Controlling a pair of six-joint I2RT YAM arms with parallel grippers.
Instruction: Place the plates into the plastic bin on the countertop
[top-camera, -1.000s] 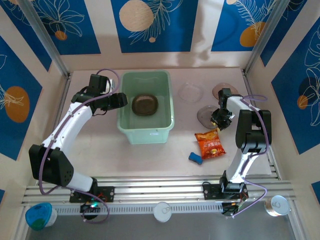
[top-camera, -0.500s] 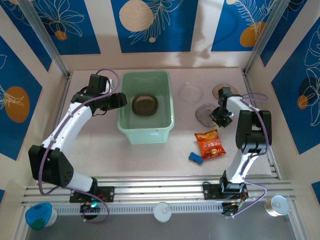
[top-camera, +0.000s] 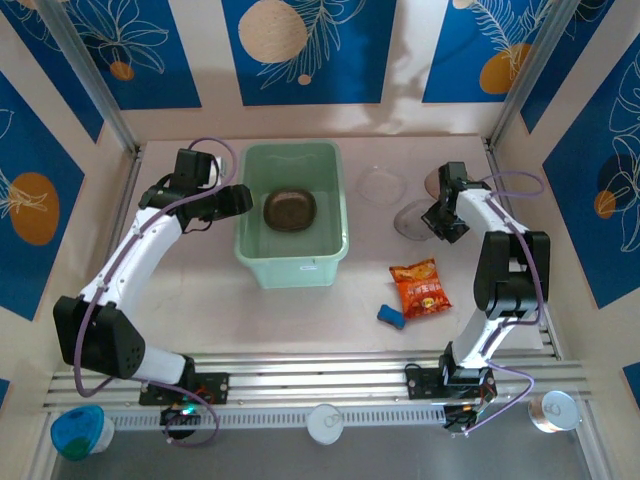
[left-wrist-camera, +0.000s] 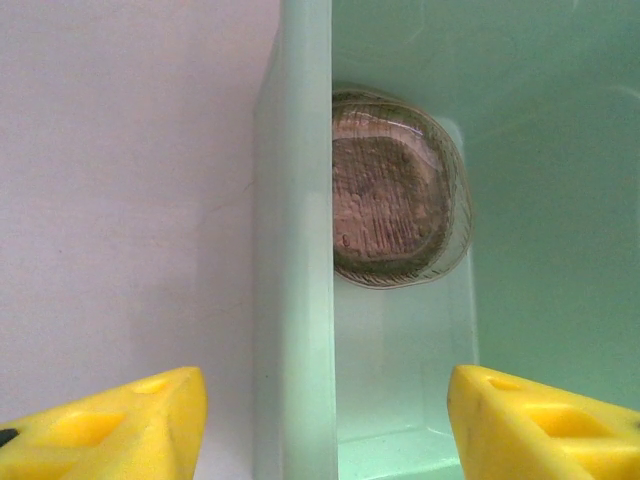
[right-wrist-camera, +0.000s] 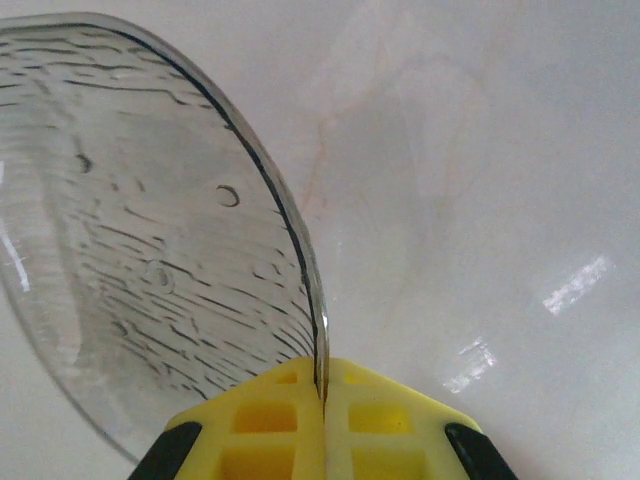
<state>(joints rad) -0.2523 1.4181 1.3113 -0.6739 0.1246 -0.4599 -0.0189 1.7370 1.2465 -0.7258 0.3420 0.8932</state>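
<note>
The pale green plastic bin stands on the countertop with a stack of brown plates inside. My left gripper is open beside the bin's left wall; in its wrist view the gripper straddles that wall, with the stacked plates beyond. My right gripper is shut on the rim of a smoky translucent plate; close up, the gripper pinches the plate edge-on, tilted. A clear plate and a brownish plate lie behind.
An orange-red snack packet and a small blue object lie in front of the right gripper. Cream walls with blue panels close in the countertop on three sides.
My right gripper has shut on the smoky plate's rim and moved back, away from the packet, carrying the plate with it. The left arm has hardly moved.
</note>
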